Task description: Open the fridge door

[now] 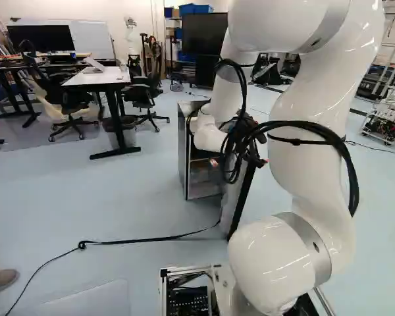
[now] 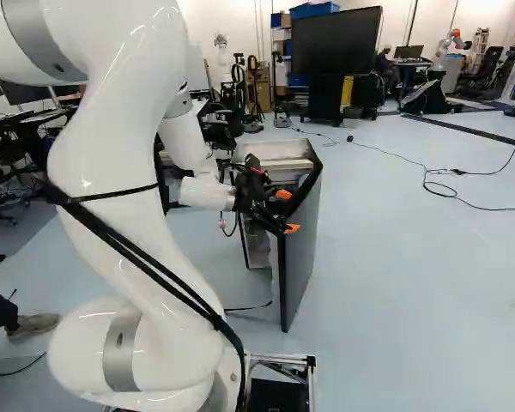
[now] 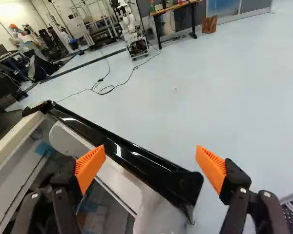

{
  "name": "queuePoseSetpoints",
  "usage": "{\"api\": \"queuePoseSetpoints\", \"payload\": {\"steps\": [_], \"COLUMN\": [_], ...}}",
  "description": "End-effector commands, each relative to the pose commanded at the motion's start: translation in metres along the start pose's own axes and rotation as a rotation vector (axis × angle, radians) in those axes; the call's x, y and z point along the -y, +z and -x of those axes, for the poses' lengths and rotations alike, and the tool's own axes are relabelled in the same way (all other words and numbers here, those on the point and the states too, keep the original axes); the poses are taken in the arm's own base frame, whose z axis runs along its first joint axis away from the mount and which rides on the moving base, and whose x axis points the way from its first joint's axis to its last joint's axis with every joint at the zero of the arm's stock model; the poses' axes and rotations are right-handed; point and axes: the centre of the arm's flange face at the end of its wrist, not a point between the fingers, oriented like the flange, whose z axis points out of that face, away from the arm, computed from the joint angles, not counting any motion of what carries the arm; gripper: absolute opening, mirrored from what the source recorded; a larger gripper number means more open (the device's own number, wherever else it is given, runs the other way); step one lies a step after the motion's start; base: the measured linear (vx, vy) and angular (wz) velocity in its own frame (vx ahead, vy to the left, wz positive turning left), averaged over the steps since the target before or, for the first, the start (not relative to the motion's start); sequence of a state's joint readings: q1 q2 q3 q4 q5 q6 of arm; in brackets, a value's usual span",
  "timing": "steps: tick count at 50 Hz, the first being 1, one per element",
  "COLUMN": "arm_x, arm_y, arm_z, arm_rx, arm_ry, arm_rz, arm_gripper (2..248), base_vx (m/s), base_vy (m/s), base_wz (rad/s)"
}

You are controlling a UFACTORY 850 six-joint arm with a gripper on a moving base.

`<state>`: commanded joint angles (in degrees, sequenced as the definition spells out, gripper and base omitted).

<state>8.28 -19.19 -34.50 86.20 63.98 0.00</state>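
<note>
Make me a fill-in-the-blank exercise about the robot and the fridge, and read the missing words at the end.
The fridge door is not closed but ____, so some of the inside shows. The arm reaching toward it is ____ in colour. On the gripper, the pads are ____ in colour. In the wrist view, the door's black edge lies ____ the two spread fingers.

Missing words, in order: open; white; orange; between.

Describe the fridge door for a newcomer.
Ahead of the white arm stands a small fridge. Its door is the grey, black-rimmed panel swung out toward the base. Unlike the boxy body, it is thin, with the open gripper at its edge.
</note>
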Motion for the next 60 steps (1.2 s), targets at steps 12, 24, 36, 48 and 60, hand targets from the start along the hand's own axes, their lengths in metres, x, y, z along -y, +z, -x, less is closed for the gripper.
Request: {"api": "queuePoseSetpoints", "payload": {"steps": [12,24,36,48,60], "arm_x": [-0.016,-0.031,-0.039,-0.034,-0.015], "arm_y": [0.01,0.021,0.037,0.06,0.084], "arm_z": [-0.009,-0.019,-0.029,-0.038,-0.044], "arm_rx": [-0.009,-0.019,-0.032,-0.049,-0.065], "arm_ry": [0.005,0.015,0.036,0.072,0.111], "arm_rz": [0.036,0.076,0.123,0.169,0.197], "arm_gripper": [247,247,247,247,247], "base_vx": [0.0,0.0,0.0,0.0,0.0], "base_vy": [0.0,0.0,0.0,0.0,0.0], "base_wz": [0.0,0.0,0.0,0.0,0.0]}}
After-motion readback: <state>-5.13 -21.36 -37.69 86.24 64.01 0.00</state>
